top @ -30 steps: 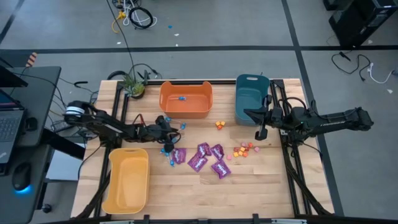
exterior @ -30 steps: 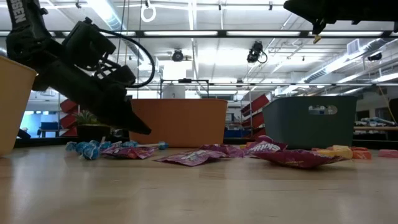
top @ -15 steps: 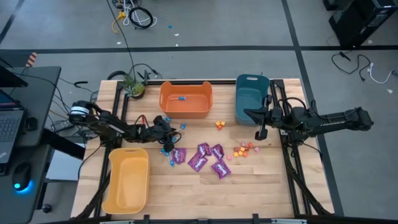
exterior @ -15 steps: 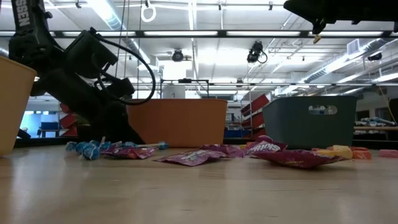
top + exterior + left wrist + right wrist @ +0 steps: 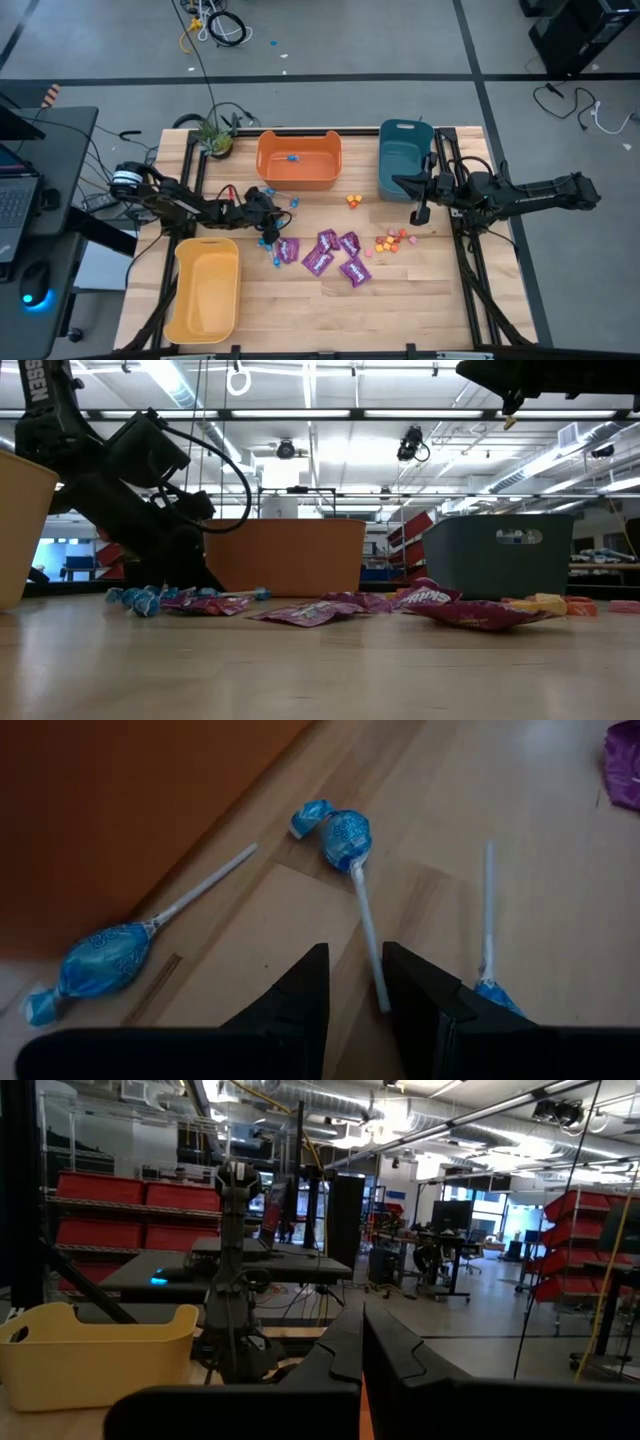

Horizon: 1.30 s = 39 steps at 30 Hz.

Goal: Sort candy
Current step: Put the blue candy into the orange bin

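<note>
Blue-wrapped lollipops point(image 5: 268, 238) on thin white sticks lie flat, scattered on the wood; one point(image 5: 345, 840) rests close to the orange wall. Shiny purple packets point(image 5: 330, 253) lie flat, clustered mid-table, some overlapping. Tiny orange, red and pink pieces point(image 5: 392, 240) sit loose beside them.

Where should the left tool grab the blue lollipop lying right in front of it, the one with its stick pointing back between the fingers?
Probably the thin white stick of the lollipop, just below the wrapped head. The stick lies flat on the table and runs lengthwise into the gap of the left tool, so coming straight down with a finger on either side should pinch it. The round head looks more likely to roll.
</note>
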Tool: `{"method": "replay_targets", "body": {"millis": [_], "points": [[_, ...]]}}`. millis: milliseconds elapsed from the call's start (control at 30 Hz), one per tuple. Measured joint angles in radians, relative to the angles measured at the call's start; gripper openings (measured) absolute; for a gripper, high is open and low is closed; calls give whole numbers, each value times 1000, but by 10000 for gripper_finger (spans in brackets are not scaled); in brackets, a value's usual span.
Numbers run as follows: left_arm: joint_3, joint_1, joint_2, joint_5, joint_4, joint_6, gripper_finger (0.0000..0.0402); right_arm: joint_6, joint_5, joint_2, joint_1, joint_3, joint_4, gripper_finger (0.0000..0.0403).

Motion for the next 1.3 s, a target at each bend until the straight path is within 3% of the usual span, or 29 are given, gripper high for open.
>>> {"method": "replay_targets", "body": {"millis": [133,300,1300], "points": [[0,0,0,2,-7,8,77,0,0,0,0,0,0,0],[0,0,0,5,-8,27,11,0,0,0,0,0,0,0],[-2,1,-58,122,95,93,0,0,0,0,0,0,7,0]]}}
